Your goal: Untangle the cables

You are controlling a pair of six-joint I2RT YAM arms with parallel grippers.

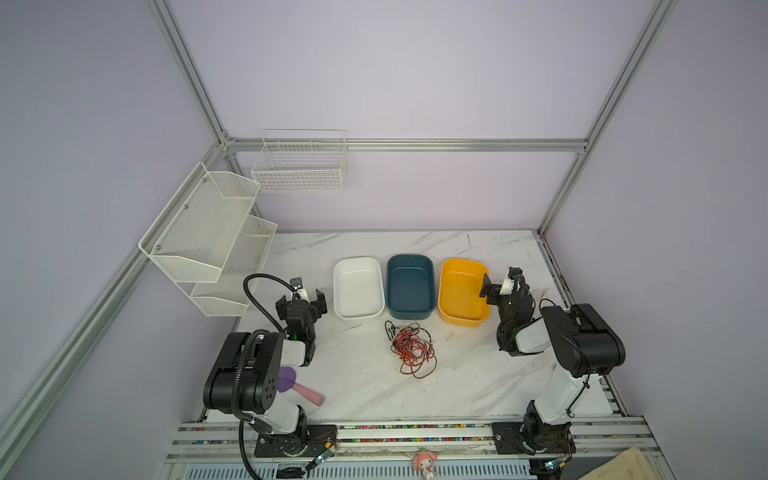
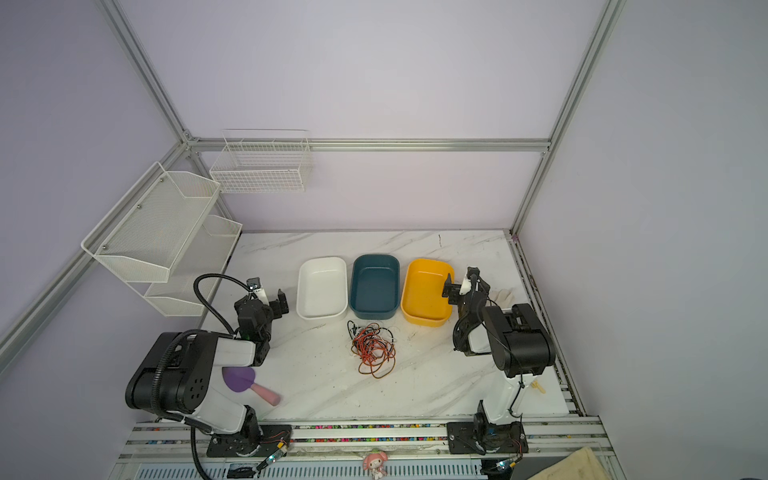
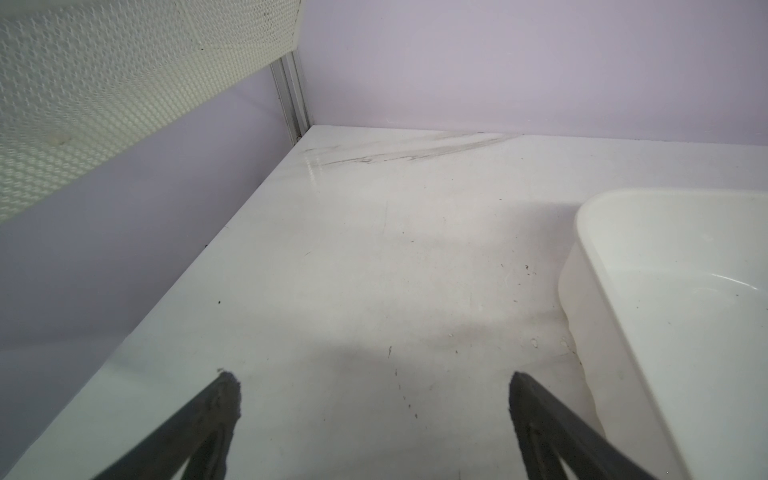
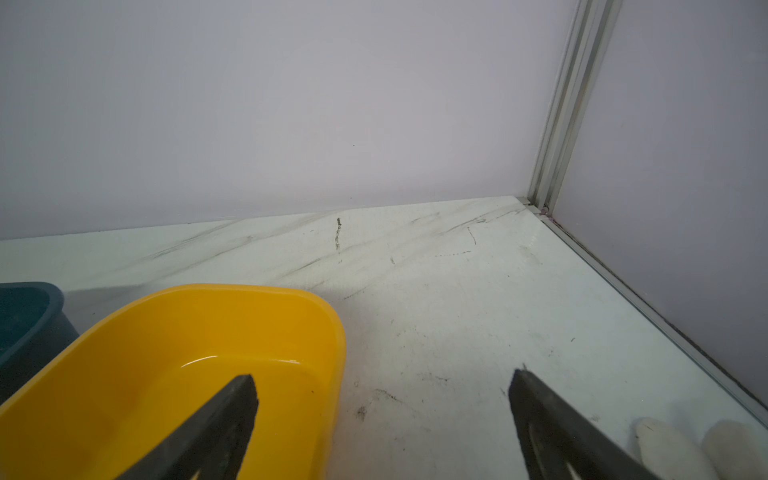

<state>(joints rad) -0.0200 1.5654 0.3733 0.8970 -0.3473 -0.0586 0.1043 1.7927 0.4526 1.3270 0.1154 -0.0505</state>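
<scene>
The cables [image 1: 412, 348] [image 2: 374, 348] lie in one tangled heap of red-orange, black and white loops on the marble table, just in front of the blue bin, in both top views. My left gripper [image 1: 302, 301] [image 2: 266, 304] hovers open left of the white bin, well away from the heap. In the left wrist view its fingertips [image 3: 372, 378] stand wide apart over bare table. My right gripper [image 1: 499, 282] [image 2: 460, 283] is open at the yellow bin's right edge. One right finger [image 4: 232, 411] is over the yellow bin [image 4: 232, 289]. Neither wrist view shows the cables.
A white bin [image 1: 357, 259] [image 3: 590, 257], a blue bin [image 1: 409, 257] and a yellow bin [image 1: 461, 261] stand in a row behind the heap. A purple-and-pink spatula [image 1: 300, 387] lies by the left arm. Mesh shelves [image 1: 208, 241] and a wire basket [image 1: 299, 166] hang at the left. Something pale with rounded ends lies near the right gripper.
</scene>
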